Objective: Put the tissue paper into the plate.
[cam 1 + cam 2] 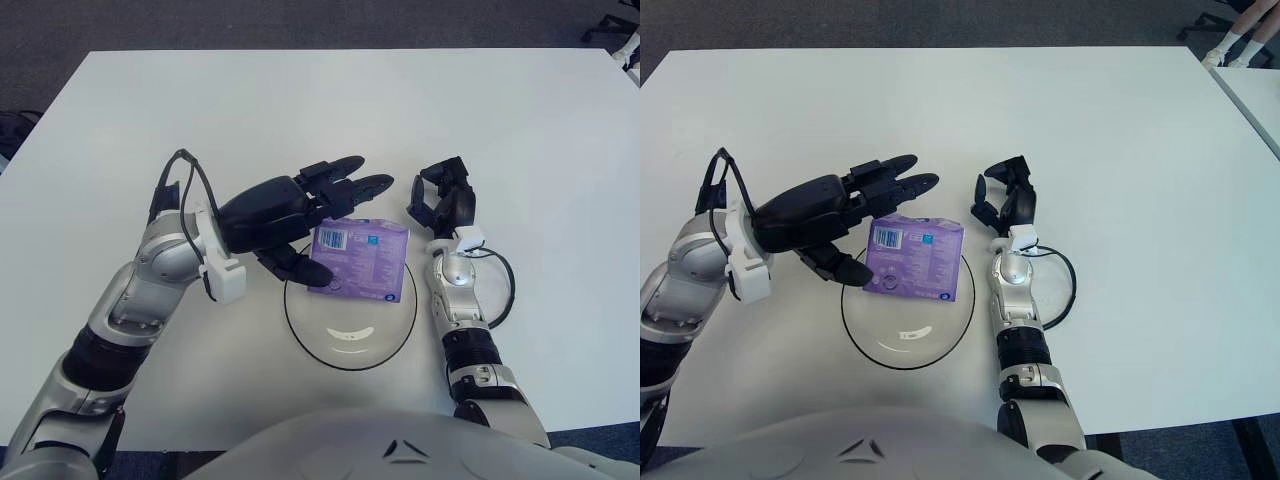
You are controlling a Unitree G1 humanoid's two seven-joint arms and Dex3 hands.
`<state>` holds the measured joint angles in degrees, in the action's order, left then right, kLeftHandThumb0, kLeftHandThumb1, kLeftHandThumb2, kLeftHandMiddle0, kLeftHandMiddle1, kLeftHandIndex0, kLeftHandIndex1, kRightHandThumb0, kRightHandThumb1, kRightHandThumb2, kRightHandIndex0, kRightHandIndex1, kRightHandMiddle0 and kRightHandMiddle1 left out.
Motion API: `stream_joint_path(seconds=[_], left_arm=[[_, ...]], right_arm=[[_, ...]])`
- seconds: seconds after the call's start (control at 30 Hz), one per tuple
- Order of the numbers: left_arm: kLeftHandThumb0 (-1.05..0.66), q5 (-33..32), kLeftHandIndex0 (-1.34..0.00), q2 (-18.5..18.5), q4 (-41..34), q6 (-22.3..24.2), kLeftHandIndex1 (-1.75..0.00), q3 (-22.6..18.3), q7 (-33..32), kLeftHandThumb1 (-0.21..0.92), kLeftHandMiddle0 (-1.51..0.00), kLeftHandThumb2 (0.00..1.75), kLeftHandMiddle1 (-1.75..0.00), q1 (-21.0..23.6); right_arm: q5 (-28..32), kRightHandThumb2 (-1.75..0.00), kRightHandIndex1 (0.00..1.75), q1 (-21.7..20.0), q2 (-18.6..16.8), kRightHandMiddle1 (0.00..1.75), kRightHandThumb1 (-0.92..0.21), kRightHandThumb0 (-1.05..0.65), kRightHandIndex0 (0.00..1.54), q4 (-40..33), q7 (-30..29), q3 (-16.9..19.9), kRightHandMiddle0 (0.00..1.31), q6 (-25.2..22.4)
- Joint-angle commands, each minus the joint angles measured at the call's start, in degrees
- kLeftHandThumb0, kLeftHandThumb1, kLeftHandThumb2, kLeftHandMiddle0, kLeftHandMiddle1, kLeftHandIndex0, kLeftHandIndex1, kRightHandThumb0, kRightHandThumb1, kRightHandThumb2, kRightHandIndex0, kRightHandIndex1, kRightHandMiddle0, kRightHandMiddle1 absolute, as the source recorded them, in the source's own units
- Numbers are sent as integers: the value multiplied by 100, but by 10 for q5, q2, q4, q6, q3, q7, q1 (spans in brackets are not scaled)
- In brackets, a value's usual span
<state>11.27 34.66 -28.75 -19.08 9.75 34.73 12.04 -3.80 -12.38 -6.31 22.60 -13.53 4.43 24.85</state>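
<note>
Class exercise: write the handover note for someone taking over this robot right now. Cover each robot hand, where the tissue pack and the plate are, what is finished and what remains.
Left robot hand: fingers spread, holding nothing, just left of the purple tissue pack.
Right robot hand: idle, right of the pack.
Tissue pack: lies across the far part of the clear plate, its far edge over the rim.
Done: the pack appears released onto the plate.
Left: check it sits fully inside, nudge it toward the centre if needed, then draw the left robot hand clear.
</note>
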Motion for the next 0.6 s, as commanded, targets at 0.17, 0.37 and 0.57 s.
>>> stream_joint_path(seconds=[0.17, 0.37, 0.57], left_arm=[[-100, -62, 0, -63, -1, 32, 0, -55, -68, 92, 0, 72, 0, -49], [-85, -32, -1, -107, 98, -17, -3, -162, -187, 92, -3, 87, -3, -80], [-63, 49, 0, -230, 173, -80, -69, -157, -374, 92, -6, 101, -55, -67]], right_arm=[[-7, -94, 139, 109, -4, 175, -62, -39, 60, 65, -1, -9, 38, -77], [-9, -93, 137, 110, 6, 175, -63, -39, 61, 59, 9, -15, 37, -81], [-9, -92, 136, 112, 9, 175, -63, -39, 61, 54, 12, -19, 37, -87]])
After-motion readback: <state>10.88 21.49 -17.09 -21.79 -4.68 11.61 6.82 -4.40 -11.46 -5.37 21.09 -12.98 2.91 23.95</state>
